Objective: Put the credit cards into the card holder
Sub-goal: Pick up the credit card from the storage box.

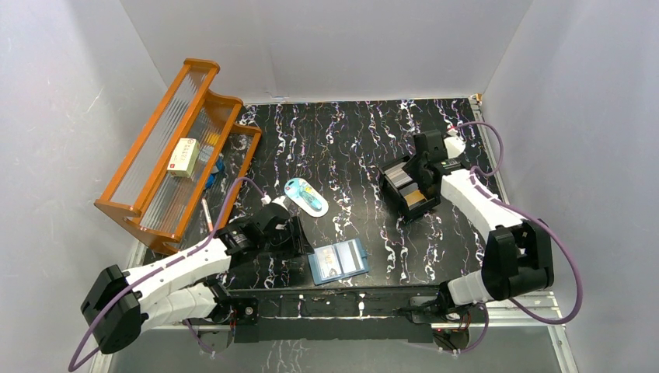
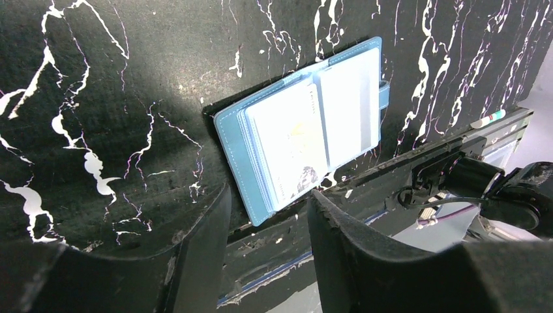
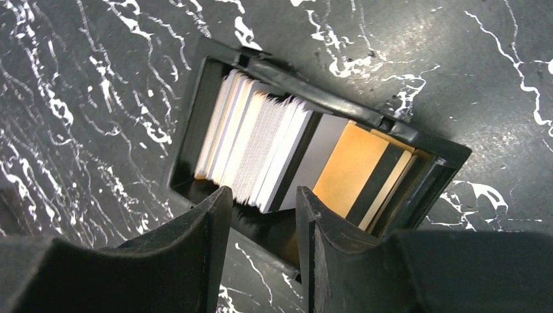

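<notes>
Near the tabletop's front edge the flat blue folding card holder lies open for loading beside my parted, empty left gripper; my right gripper, parted and seemingly empty too, hangs over boxed pale plastic credit cards.

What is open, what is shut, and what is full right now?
card holder: open, lying flat, cards in it
credit cards: standing packed in the black box
black box: open-topped, holding cards
left fingers: open, empty
right fingers: open, empty

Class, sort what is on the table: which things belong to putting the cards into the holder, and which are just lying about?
Job: cards, card holder, black box they stand in.
Lying about: orange rack, cream box, blue oval item.
</notes>
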You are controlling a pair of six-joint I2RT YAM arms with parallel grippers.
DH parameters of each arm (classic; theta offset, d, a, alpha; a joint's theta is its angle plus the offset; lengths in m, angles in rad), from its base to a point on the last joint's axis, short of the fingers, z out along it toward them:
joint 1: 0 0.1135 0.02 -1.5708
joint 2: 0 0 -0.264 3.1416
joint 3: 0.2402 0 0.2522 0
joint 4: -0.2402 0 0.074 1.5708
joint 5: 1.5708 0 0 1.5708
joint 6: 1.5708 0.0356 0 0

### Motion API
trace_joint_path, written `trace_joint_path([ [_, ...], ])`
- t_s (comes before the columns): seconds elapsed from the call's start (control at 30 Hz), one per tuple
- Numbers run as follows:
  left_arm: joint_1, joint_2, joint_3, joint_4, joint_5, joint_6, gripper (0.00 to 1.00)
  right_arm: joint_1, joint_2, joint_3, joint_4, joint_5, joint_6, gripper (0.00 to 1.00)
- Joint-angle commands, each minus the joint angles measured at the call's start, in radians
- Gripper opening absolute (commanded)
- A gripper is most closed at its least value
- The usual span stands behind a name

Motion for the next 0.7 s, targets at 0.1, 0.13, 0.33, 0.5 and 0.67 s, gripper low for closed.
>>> trace_joint_path([
  [0.1,-0.004,-0.033,0.0,-0.037,-0.015,0.009,0.47,-0.055,0.037,-0.067,0.15,0.016,0.094,0.49],
  [0.13,-0.004,-0.034,-0.002,-0.037,-0.014,0.008,0.47,-0.06,0.042,-0.073,0.165,0.004,0.104,0.49],
  [0.33,-0.004,-0.04,-0.011,-0.036,-0.013,-0.002,0.48,-0.07,0.068,-0.126,0.274,-0.044,0.144,0.53],
  [0.5,-0.004,-0.037,-0.015,-0.033,-0.009,-0.01,0.48,-0.07,0.096,-0.158,0.331,-0.078,0.171,0.57],
  [0.67,-0.005,-0.032,-0.015,-0.032,-0.01,-0.014,0.48,-0.07,0.113,-0.186,0.385,-0.107,0.178,0.57],
])
